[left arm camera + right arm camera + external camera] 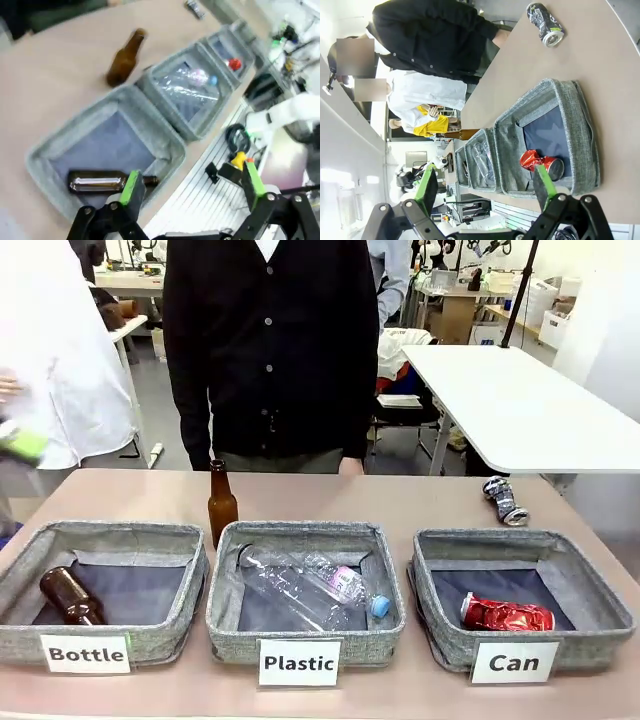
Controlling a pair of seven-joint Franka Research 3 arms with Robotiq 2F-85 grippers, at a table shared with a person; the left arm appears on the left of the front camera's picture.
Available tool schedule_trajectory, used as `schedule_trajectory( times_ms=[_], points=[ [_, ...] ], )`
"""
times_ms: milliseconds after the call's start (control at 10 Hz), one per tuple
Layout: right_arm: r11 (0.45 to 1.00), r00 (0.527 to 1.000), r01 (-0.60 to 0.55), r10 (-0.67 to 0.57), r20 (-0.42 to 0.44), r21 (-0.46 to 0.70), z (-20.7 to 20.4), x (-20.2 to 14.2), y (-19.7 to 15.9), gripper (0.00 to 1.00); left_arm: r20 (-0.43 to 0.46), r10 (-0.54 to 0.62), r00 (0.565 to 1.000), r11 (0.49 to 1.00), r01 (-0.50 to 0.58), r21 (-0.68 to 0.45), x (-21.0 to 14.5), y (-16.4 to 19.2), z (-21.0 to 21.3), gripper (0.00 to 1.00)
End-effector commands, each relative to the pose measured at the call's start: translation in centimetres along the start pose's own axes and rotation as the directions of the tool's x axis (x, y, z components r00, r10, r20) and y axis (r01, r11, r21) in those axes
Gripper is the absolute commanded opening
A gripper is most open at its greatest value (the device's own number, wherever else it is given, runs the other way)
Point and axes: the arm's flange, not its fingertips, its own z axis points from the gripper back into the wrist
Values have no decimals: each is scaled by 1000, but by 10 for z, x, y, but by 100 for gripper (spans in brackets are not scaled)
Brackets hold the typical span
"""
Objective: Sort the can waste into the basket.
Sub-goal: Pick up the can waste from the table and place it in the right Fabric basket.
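The red can [507,615] lies inside the Can basket [520,538], toward its front wall. The silver can [505,501] lies on the table [400,495] just behind that basket. The 2 claws, left claw [192,180] and right claw [485,179], gape fully wide, holding nothing.

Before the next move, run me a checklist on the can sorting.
1. Open and empty, the right gripper: ok.
2. Open and empty, the left gripper: ok.
3. The red can lies inside the Can basket: ok.
4. The silver can is in that basket: not ok; it lies on the table behind it.
5. Nothing touches the silver can: ok.
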Motion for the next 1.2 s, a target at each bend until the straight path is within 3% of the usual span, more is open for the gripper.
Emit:
schedule_trajectory(
  times_ms=[0,200,300,1100],
  points=[
    [999,999,-27,27,18,29,0,1,1,100,176,222,959,974,-210,-82,-33,72,17,100],
    [999,999,-27,27,18,29,0,1,1,100,236,315,919,945,-283,-163,-79,121,18,100],
    [999,999,-27,27,18,29,0,1,1,100,140,249,958,968,-242,-66,-76,81,35,100],
    [999,999,-27,27,18,29,0,1,1,100,140,249,958,968,-242,-66,-76,81,35,100]
  ],
)
